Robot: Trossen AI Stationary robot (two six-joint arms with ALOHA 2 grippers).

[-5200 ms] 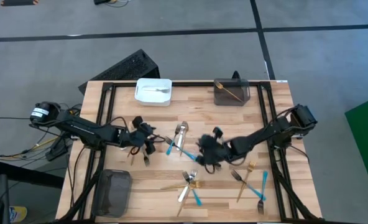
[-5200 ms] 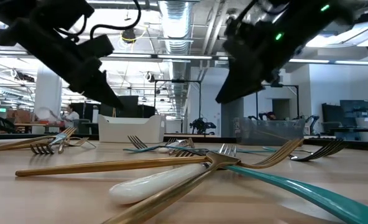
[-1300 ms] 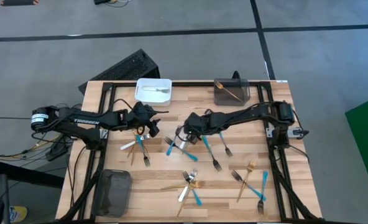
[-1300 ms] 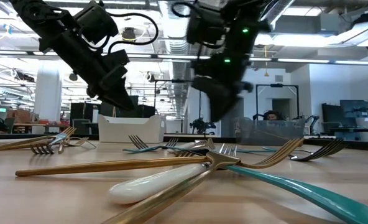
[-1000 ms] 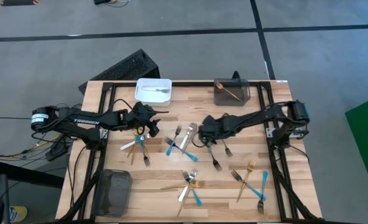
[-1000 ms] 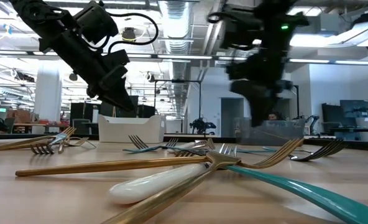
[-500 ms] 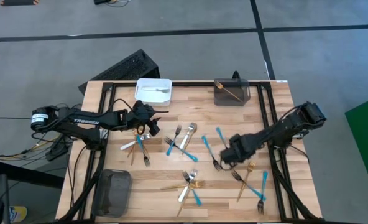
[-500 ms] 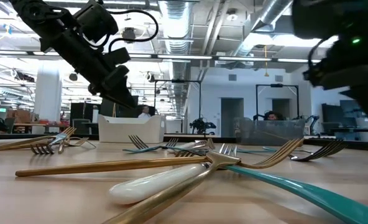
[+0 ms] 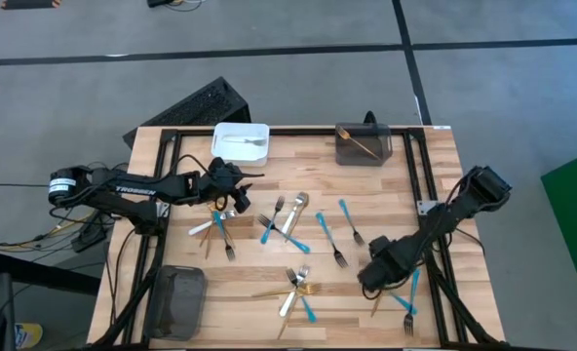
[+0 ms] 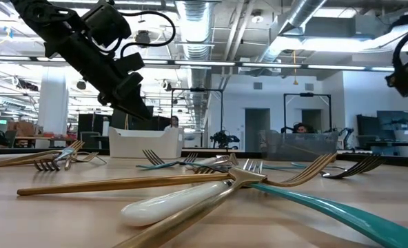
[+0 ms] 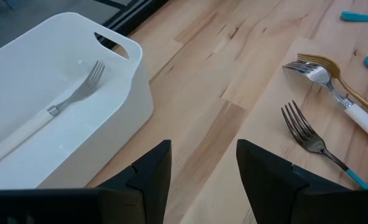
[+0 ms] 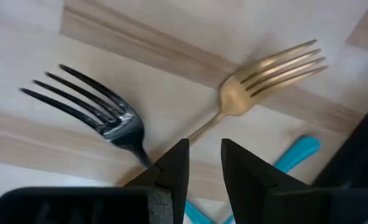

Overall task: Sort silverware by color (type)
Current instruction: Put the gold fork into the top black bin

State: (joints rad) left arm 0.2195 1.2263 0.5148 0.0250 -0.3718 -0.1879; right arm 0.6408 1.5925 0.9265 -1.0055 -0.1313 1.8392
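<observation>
Right gripper [image 12: 199, 163] | your jaws are open a little, holding nothing, just over the shiny gold metal fork [image 12: 268, 78] on the table | the dark-tined fork [image 12: 94, 109] lies beside it; you might grab both.

The left arm reaches across the table's left side, and the left gripper [image 9: 232, 195] hangs above the wood with its fingers [image 11: 148, 173] spread apart. The right arm bends toward the near right area, and the right gripper [image 9: 373, 277] is low, its fingers [image 12: 171, 163] slightly parted and empty.
</observation>
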